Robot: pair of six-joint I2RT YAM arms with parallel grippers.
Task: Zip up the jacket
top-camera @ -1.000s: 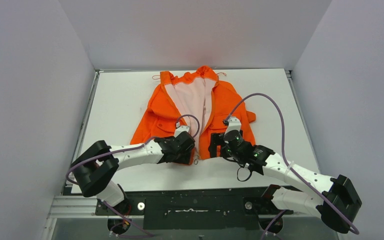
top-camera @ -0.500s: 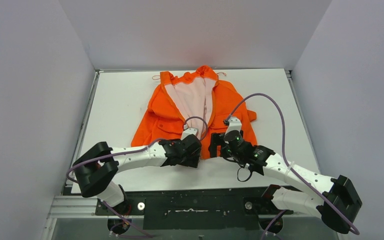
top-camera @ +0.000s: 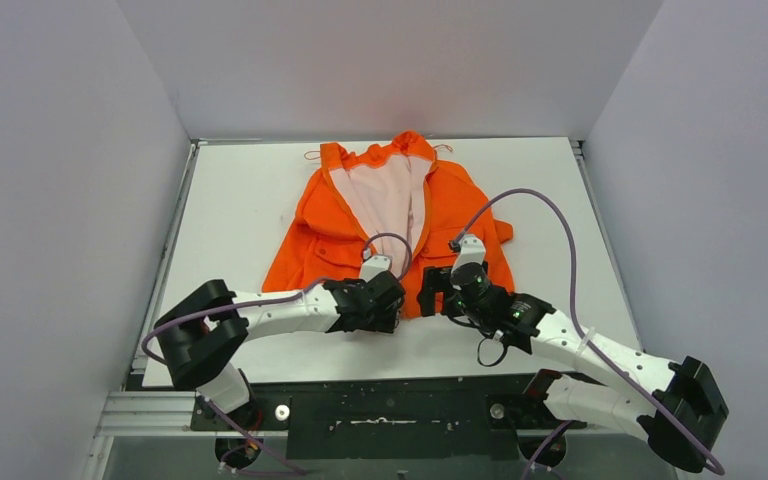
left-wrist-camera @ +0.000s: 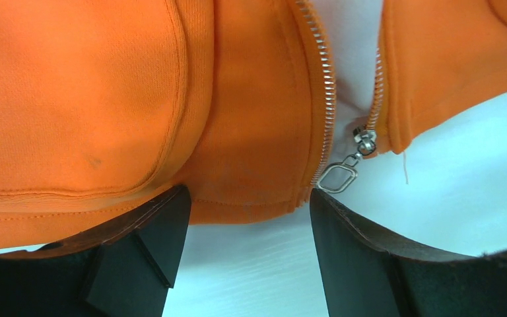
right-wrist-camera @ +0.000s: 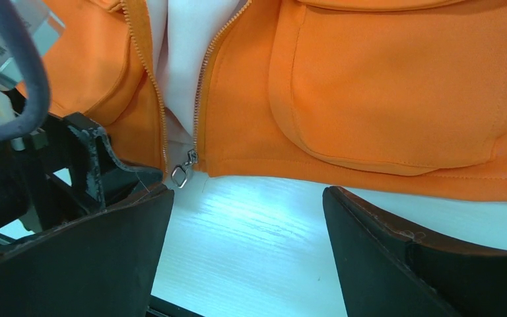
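Observation:
The orange jacket (top-camera: pixel 400 215) lies flat on the white table (top-camera: pixel 240 200), front unzipped, pale lining showing. Its hem fills the left wrist view (left-wrist-camera: pixel 138 99) and the right wrist view (right-wrist-camera: pixel 383 99). The metal zipper slider with its pull ring (left-wrist-camera: pixel 346 165) hangs at the bottom of the right-hand panel; it also shows in the right wrist view (right-wrist-camera: pixel 183 170). My left gripper (top-camera: pixel 382 312) is open, its fingertips (left-wrist-camera: pixel 165 231) at the left panel's hem, just left of the pull. My right gripper (top-camera: pixel 432 292) is open over bare table below the right panel's hem.
White walls enclose the table on three sides. The left gripper's body (right-wrist-camera: pixel 72 165) sits close beside my right gripper's left finger. A purple cable (top-camera: pixel 520 200) arcs over the jacket's right side. The table's front edge (top-camera: pixel 390 375) lies just behind both grippers.
My left gripper moved right along the hem toward the zipper bottom, then drew back slightly. My right gripper stayed almost still at the right panel's hem.

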